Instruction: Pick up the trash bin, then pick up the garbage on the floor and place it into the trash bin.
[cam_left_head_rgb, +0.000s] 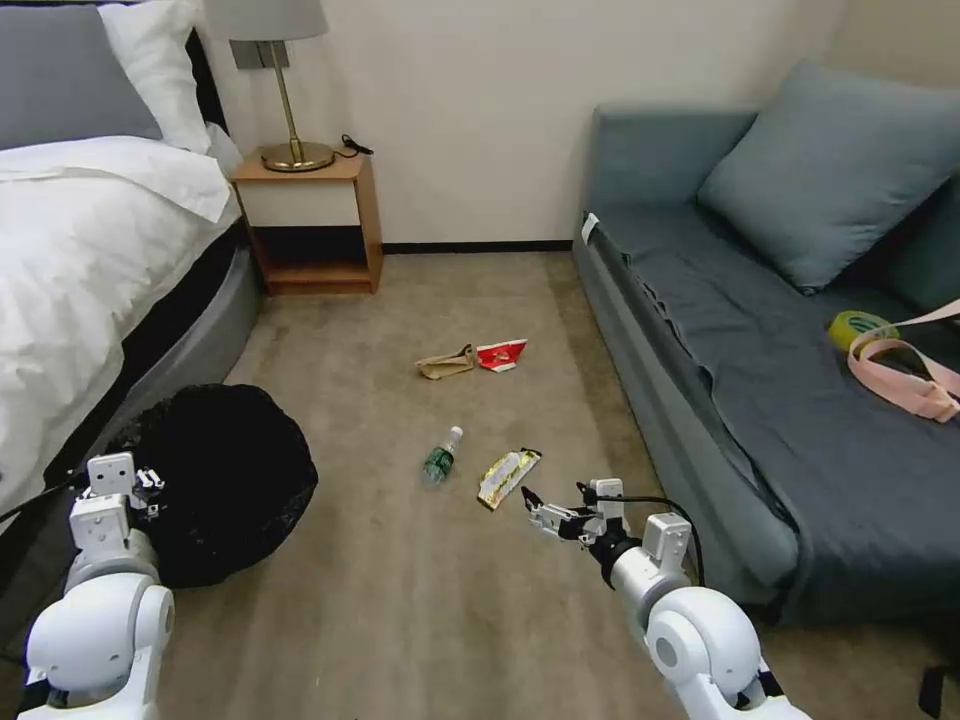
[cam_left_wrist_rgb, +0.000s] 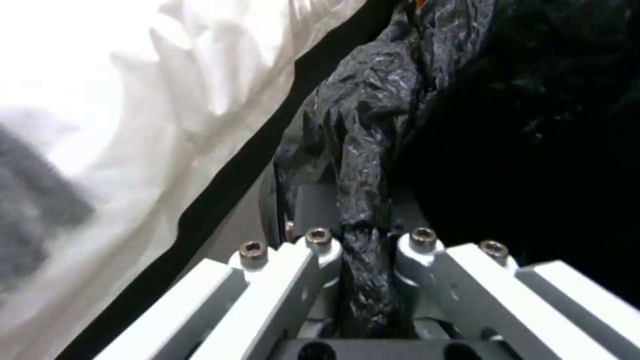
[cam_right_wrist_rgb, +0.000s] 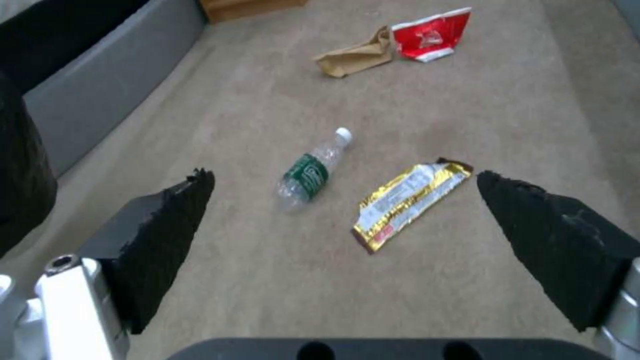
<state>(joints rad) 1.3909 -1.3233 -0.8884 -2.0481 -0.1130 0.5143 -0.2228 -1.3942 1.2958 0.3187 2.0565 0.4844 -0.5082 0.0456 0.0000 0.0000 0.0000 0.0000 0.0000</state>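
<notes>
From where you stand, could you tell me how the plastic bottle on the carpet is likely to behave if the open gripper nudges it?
The bottle lies on its side, so it would probably roll. It looks empty, hence likely light and easily crushed.

Bedroom, hotel-like.
White-sheeted bed (cam_left_head_rgb: 90, 240), wooden nightstand (cam_left_head_rgb: 315, 225) with brass lamp (cam_left_head_rgb: 280, 80), grey-blue sofa (cam_left_head_rgb: 760, 330) with cushion (cam_left_head_rgb: 835, 170), beige carpet (cam_left_head_rgb: 400, 600) wall to wall.

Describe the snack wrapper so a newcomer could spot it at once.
On the carpet between the bed and the grey sofa, nearest the open right pincer, lies the snack wrapper. It is flat, long, gold and white, beside the clear green-labelled bottle.
</notes>
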